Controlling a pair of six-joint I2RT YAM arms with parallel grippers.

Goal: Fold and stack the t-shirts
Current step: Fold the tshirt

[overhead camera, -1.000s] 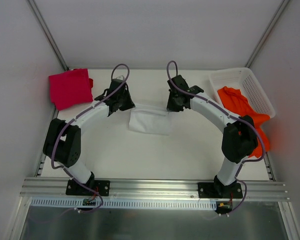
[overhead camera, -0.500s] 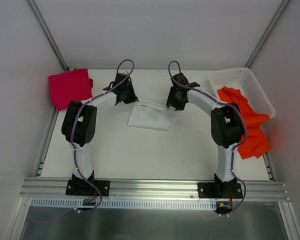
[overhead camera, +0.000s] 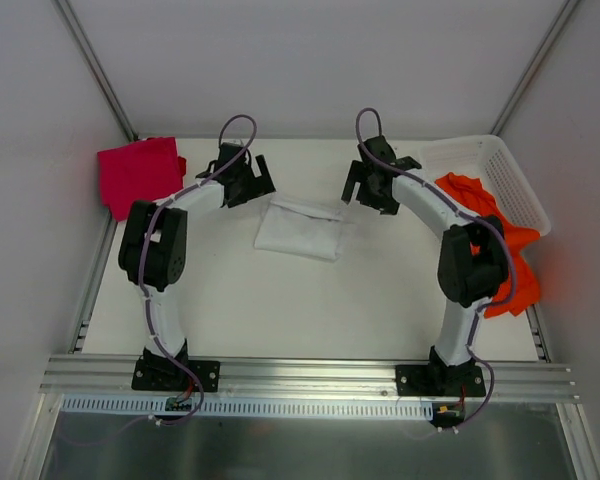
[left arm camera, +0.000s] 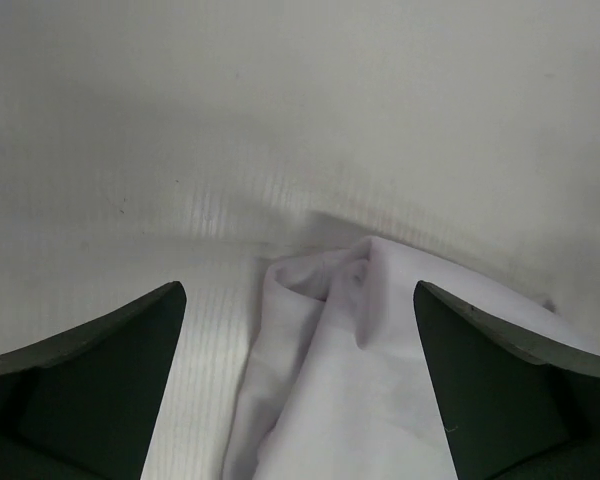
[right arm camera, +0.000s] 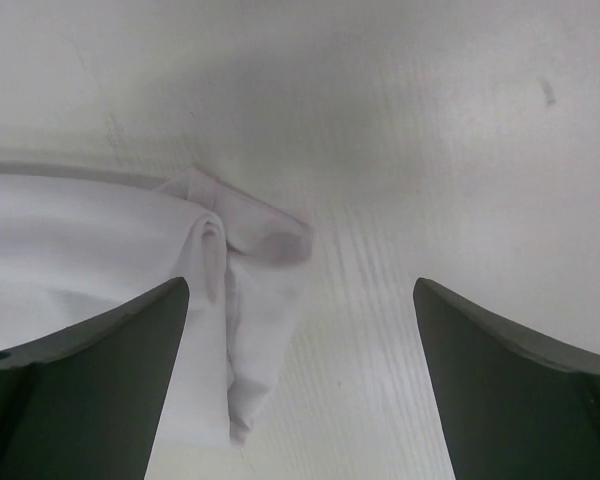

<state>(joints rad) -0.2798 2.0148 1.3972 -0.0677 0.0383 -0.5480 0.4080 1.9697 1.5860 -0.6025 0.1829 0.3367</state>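
Observation:
The white t-shirt [overhead camera: 298, 230] lies folded in the middle of the table. My left gripper [overhead camera: 256, 183] hangs open just above its far left corner [left arm camera: 360, 350], jaws wide apart and nothing held. The right gripper [overhead camera: 360, 188] is open too, over the far right corner [right arm camera: 250, 240], with the cloth lying loose between and left of its fingers [right arm camera: 90, 370]. A magenta-red t-shirt [overhead camera: 138, 173] lies folded at the far left. An orange t-shirt [overhead camera: 488, 222] spills crumpled out of the basket at the right.
A white lattice basket [overhead camera: 500, 165] stands at the far right corner, the orange cloth draped over its near rim. Enclosure walls close in on the left, back and right. Both arms arch over the table on either side of the white shirt.
Both grippers went from shut on the white shirt's edge to wide open, letting the cloth drop. They drew apart and toward the far side. The shirt now lies flat, folded.

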